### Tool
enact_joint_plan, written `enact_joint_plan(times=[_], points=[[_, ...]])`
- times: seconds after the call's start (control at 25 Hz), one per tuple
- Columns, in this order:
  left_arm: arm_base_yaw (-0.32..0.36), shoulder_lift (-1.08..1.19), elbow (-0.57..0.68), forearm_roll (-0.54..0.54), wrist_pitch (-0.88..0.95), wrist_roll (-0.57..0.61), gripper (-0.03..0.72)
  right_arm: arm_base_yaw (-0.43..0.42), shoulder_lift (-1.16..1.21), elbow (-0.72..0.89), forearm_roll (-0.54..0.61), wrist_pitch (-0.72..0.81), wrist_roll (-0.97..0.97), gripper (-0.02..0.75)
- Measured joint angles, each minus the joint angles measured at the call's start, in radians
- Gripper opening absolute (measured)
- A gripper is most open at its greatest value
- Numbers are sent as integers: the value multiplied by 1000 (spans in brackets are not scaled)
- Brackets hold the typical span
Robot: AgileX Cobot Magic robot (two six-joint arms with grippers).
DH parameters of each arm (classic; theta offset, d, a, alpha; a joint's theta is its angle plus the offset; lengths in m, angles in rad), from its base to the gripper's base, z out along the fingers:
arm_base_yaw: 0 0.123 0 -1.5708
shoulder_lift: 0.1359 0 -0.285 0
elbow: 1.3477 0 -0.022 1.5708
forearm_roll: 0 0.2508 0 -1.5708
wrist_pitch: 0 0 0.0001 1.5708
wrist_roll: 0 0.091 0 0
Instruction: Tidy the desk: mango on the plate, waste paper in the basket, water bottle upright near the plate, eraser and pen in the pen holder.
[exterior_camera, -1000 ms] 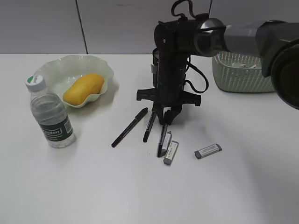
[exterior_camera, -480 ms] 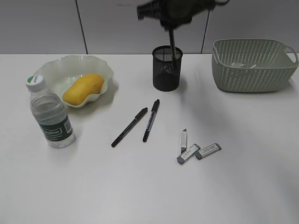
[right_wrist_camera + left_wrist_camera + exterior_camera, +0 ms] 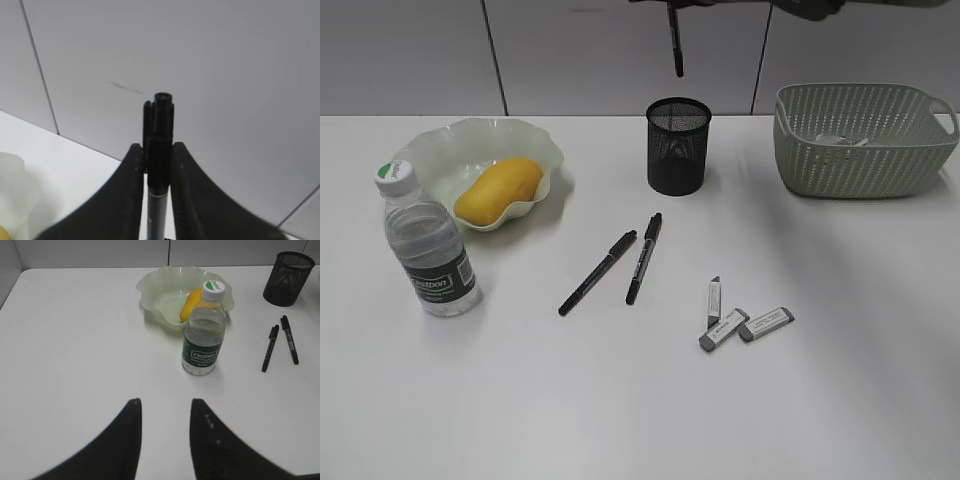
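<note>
My right gripper point(image 3: 158, 146) is shut on a black pen point(image 3: 676, 45), held upright high above the black mesh pen holder point(image 3: 678, 146); the pen also shows in the right wrist view point(image 3: 159, 150). Two more black pens point(image 3: 620, 265) lie on the white desk point(image 3: 620, 400). Three grey-white erasers point(image 3: 740, 320) lie right of them. The mango point(image 3: 498, 190) lies on the pale green plate point(image 3: 535, 140). The water bottle point(image 3: 427, 245) stands upright near the plate. Waste paper point(image 3: 840, 140) lies in the green basket point(image 3: 860, 140). My left gripper point(image 3: 165, 405) is open and empty above the desk.
A grey panelled wall runs behind the desk. In the left wrist view the bottle point(image 3: 202, 330) stands in front of the plate point(image 3: 165, 290), with the two pens point(image 3: 280, 342) and the pen holder point(image 3: 290, 272) to the right.
My right gripper picked a pen from beside the erasers, carried it over the pen holder, and has now risen higher with it. The erasers shifted slightly.
</note>
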Motion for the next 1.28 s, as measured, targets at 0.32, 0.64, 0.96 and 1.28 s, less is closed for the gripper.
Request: enact_joint_plan(times=[0.32, 0.64, 0.96, 1.28], points=[[0, 0, 0, 0, 0, 0, 232, -123, 63, 57, 58, -298, 5, 132], [0, 0, 0, 0, 0, 0, 229, -121, 96, 64, 61, -300, 6, 225], [0, 0, 0, 0, 0, 0, 229, -121, 89, 80, 67, -241, 16, 470], [0, 0, 0, 1, 0, 0, 229, -113, -173, 83, 310, 404, -384, 456]])
